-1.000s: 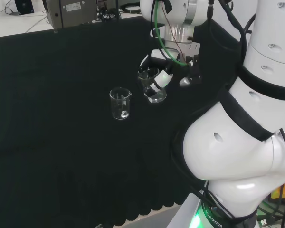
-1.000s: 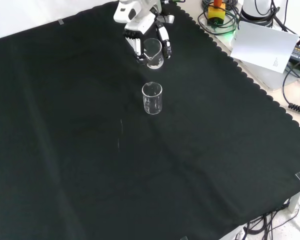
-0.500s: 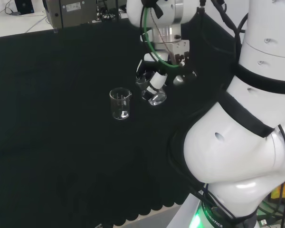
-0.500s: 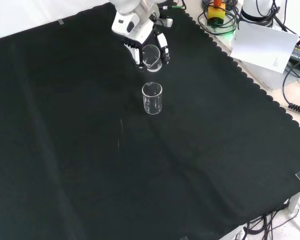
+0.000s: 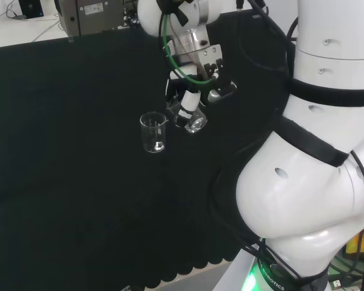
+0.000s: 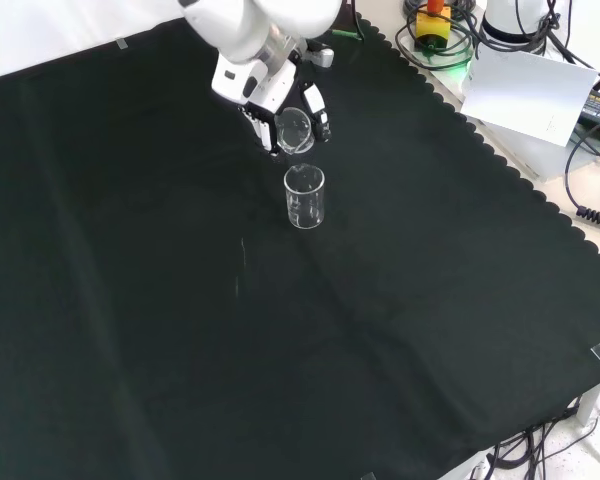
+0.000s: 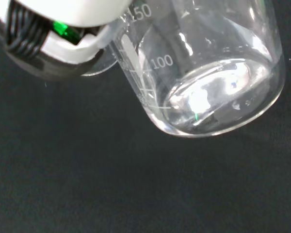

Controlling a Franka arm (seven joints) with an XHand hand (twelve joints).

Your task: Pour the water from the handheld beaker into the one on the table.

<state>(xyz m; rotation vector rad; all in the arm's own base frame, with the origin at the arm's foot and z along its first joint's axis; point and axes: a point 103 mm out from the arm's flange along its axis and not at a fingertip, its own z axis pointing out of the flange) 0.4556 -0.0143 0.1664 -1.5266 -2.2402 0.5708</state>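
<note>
Handheld beaker tilts in your hand, whose fingers curl round it. Its mouth hangs just beside the table beaker, well inside the cloth's edges.

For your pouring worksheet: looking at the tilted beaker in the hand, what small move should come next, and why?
Probably tip the held beaker a little further. The hand holds it tilted, its mouth just above the standing beaker, but no stream is visible.

Head view: held beaker in hand, just right of table beaker.
</note>
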